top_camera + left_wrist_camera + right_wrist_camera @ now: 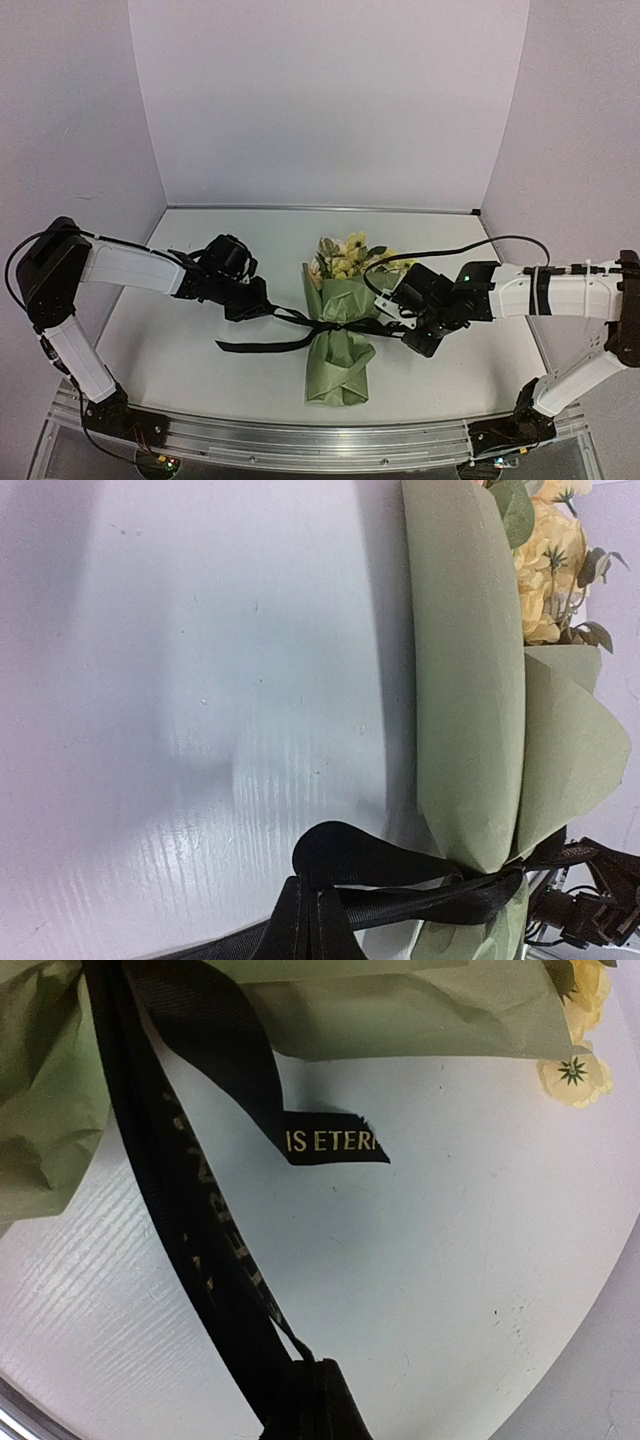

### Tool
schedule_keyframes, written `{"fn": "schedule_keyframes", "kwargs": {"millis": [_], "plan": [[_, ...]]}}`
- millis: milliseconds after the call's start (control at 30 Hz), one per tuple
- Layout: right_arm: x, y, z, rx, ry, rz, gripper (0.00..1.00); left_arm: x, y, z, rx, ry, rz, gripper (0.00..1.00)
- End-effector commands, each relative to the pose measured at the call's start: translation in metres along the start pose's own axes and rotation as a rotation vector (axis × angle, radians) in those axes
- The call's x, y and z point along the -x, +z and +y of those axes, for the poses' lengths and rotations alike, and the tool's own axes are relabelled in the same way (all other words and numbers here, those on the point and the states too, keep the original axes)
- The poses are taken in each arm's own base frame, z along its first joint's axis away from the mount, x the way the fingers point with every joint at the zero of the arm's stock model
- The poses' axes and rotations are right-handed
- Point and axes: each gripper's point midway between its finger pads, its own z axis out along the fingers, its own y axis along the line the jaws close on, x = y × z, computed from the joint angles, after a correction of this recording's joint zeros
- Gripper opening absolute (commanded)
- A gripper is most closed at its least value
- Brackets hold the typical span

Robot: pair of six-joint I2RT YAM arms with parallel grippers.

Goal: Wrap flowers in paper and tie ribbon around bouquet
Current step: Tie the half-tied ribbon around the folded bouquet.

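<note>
Mid-table: bouquet (340, 340) lying flat, flowers (347, 255) at the far end, folded base of the paper (338, 378) at the near end. Ribbon (300, 318) crossed at the waist of the wrap. Knot apparently formed but slack, judging by the open loop in the left wrist view.

Left gripper (262, 306), just left of the bouquet, pressed together on the left loop of the bow. Right gripper (400, 328), just right of it, likewise pinching the right loop. Loose tail trailing left and nearward over the table (180, 370); short cut end with pale lettering lying flat in the right wrist view.

Step in hand, by judgement: drawing the knot tight.

- Pull both loops apart evenly, one left and one right, low and in line with the waist.
- Match the two pulls, so as not to drag or roll the bouquet sideways.
- Hold both pinches firm throughout.
- Stop once snug, before crushing paper or stems.

Risks: slipping of a loop through a pinch; sliding of the band off the waist.
</note>
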Motion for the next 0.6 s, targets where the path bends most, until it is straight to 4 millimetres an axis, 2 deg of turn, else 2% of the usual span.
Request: {"fn": "schedule_keyframes", "kwargs": {"millis": [0,100,267,400,433,567], "plan": [[-0.057,0.003,-0.009,-0.042,-0.099,0.216,0.00,0.025,-0.022,0.065,0.181,-0.050,-0.095,0.00],[-0.059,0.009,0.000,-0.009,-0.074,0.227,0.00,0.027,-0.024,0.067,0.170,-0.047,-0.096,0.00],[-0.054,0.015,0.015,0.068,0.051,0.204,0.00,0.011,-0.014,0.039,0.087,0.032,-0.042,0.00],[-0.040,0.008,0.024,0.133,0.181,0.148,0.02,-0.009,-0.005,0.020,0.078,0.106,-0.005,0.00],[-0.037,0.006,0.026,0.146,0.211,0.135,0.06,-0.012,-0.003,0.018,0.081,0.112,-0.001,0.00],[-0.023,-0.004,0.028,0.189,0.315,0.072,0.38,-0.013,-0.004,0.013,0.091,0.127,-0.013,0.02]]}}
